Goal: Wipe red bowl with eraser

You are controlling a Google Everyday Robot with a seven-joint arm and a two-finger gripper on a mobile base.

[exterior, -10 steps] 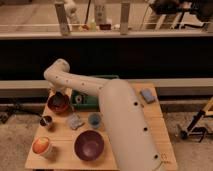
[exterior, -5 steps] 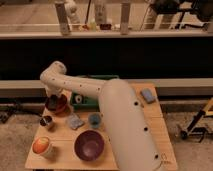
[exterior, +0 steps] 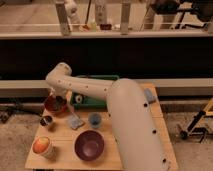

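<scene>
The red bowl (exterior: 51, 105) sits at the left edge of the wooden table (exterior: 60, 160), round and red-orange with a darker inside. My gripper (exterior: 58, 100) reaches down into the bowl from the arm's bent elbow (exterior: 60, 76) above it. The big white arm (exterior: 130, 120) crosses the table from the lower right. I cannot make out the eraser; it is hidden at the gripper.
A larger purple bowl (exterior: 89, 145) stands front centre, with an orange-and-white round container (exterior: 42, 146) at the front left. A small dark cup (exterior: 46, 121), a grey-blue pad (exterior: 75, 121) and a small blue cup (exterior: 95, 119) lie between. A green tray (exterior: 95, 79) is behind, and a grey-blue item (exterior: 150, 96) is at the right.
The arm's elbow swung a little left and then back right, while the gripper stayed down in the red bowl. The other things have not moved.
</scene>
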